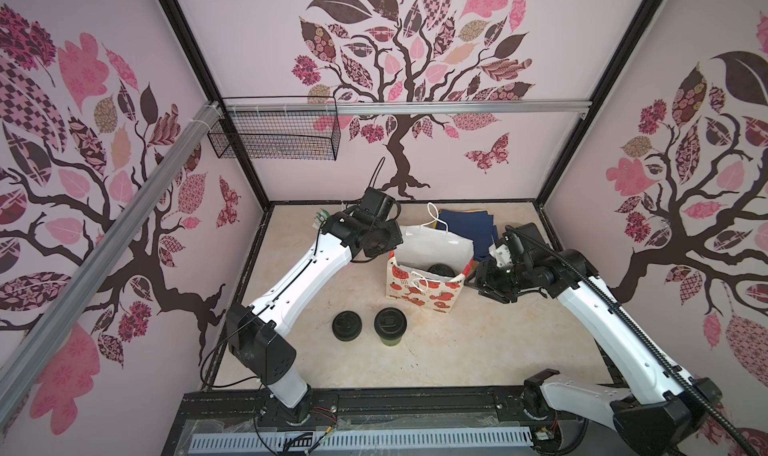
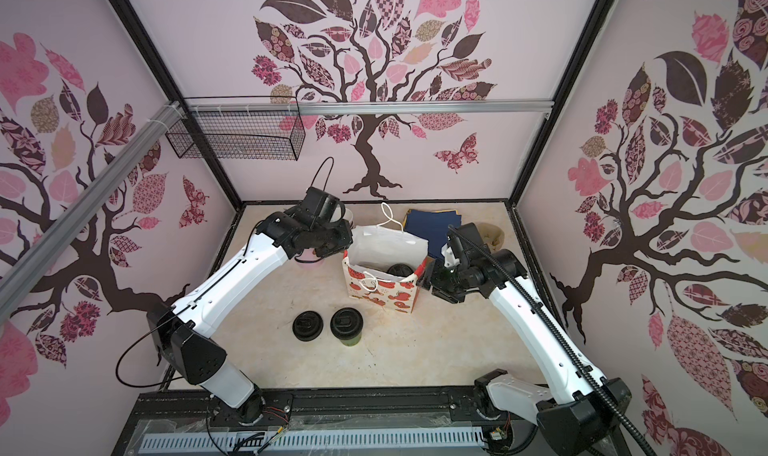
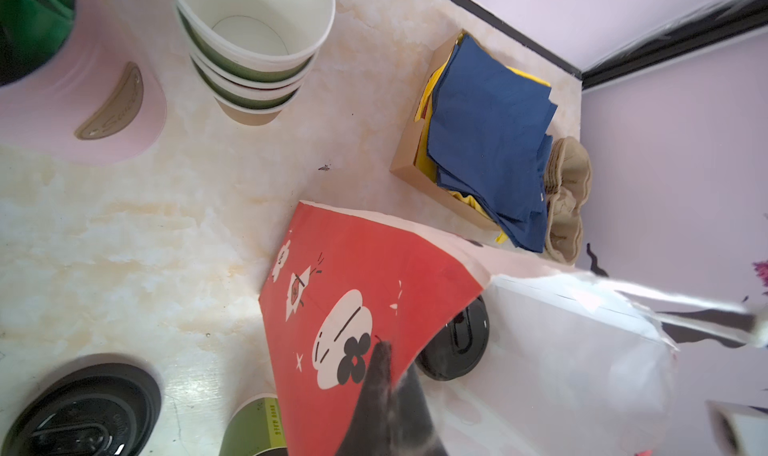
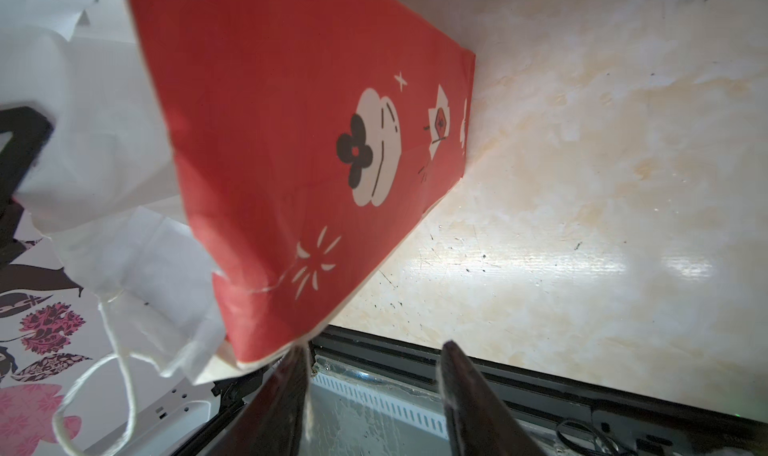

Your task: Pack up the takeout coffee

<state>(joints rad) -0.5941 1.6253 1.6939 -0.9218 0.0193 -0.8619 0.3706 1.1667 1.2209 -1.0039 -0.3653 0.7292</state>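
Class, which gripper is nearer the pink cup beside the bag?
Left. The left gripper grips the bag on the side facing the pink cup; the right gripper is at the bag's opposite side, farther away.

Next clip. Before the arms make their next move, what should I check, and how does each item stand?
1. The paper bag stands upright, mouth open: ok.
2. One lidded cup sits inside it: ok.
3. The second cup stands upright on the table, apart from the lid stack: ok.
4. The left gripper is shut on the bag's side rim: ok.
5. The right gripper is open beside the bag, holding nothing: ok.
6. Room beside the packed cup for another: cannot tell.
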